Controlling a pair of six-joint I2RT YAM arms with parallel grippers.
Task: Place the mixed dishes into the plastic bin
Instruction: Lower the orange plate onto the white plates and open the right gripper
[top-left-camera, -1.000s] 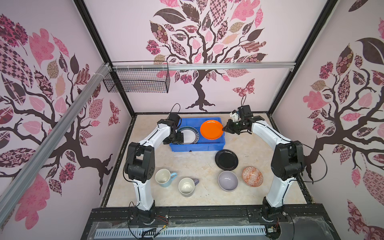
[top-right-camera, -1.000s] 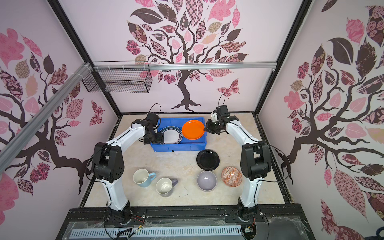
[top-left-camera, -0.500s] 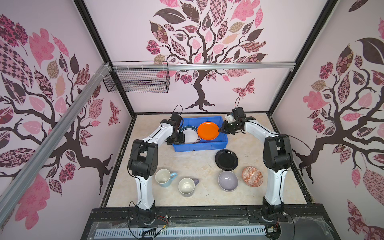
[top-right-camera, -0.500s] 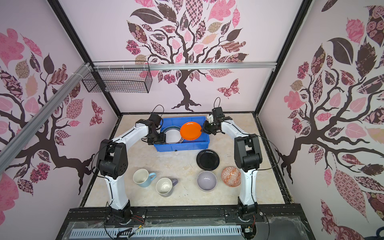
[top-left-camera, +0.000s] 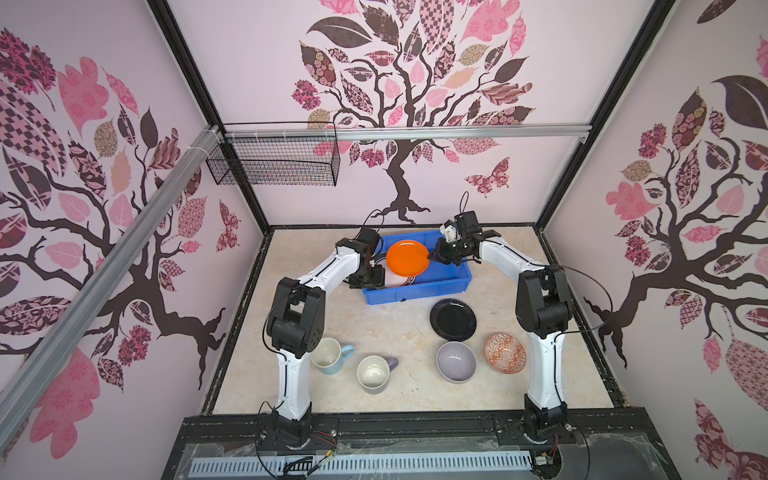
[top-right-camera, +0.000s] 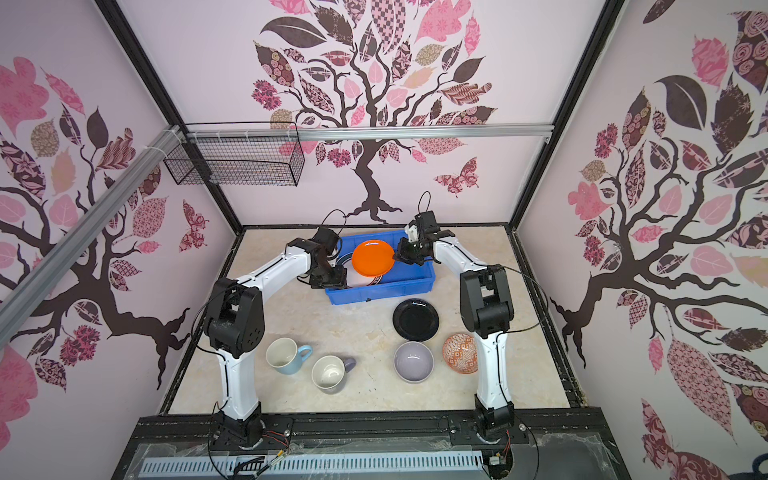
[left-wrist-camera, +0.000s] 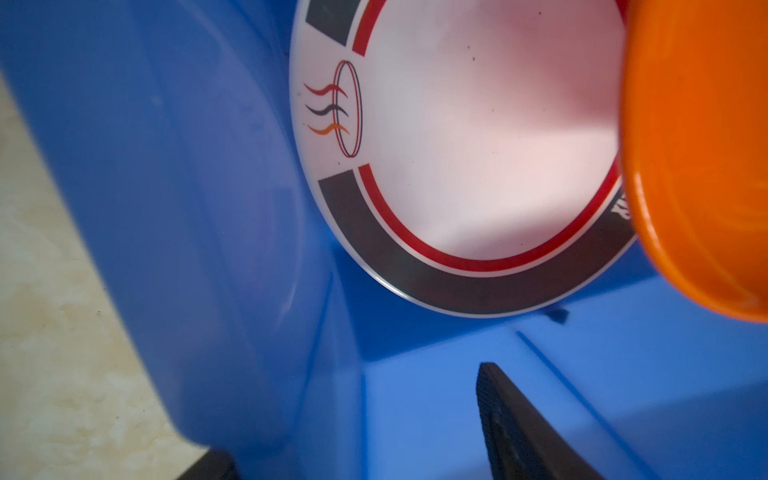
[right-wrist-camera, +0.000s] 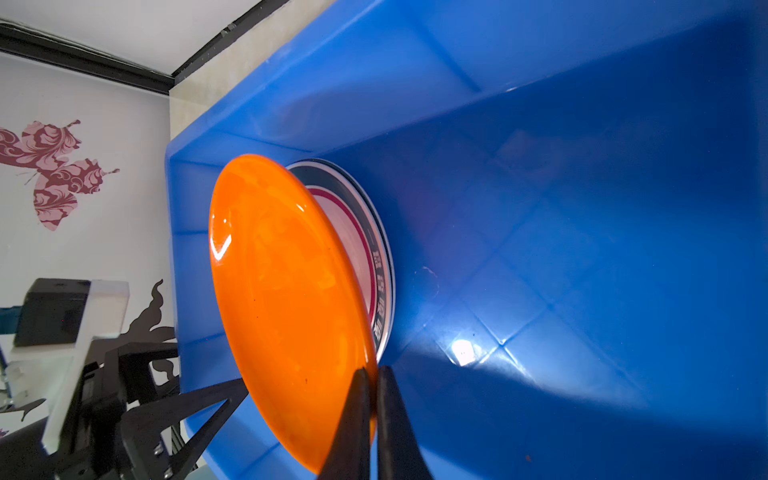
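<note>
The blue plastic bin (top-left-camera: 415, 291) (top-right-camera: 380, 293) stands at the back middle of the table. A dark-rimmed white plate (left-wrist-camera: 478, 145) (right-wrist-camera: 380, 266) lies flat in its left half. My right gripper (top-left-camera: 434, 257) (right-wrist-camera: 372, 370) is shut on the rim of the orange plate (top-left-camera: 407, 257) (top-right-camera: 372, 257) (right-wrist-camera: 282, 299), held just above the white plate and partly covering it. My left gripper (top-left-camera: 372, 279) (left-wrist-camera: 345, 411) is open at the bin's left end, one finger inside and one outside the wall (left-wrist-camera: 187, 208). It holds nothing.
On the table in front of the bin lie a black plate (top-left-camera: 453, 319), a lavender bowl (top-left-camera: 456, 361), an orange-white patterned bowl (top-left-camera: 505, 353), a light-blue mug (top-left-camera: 330, 355) and a lavender mug (top-left-camera: 374, 373). A black wire basket (top-left-camera: 274, 160) hangs on the back wall.
My right gripper has carried the orange plate leftward over the dark-rimmed plate. My left gripper and the bin have shifted a little to the right.
</note>
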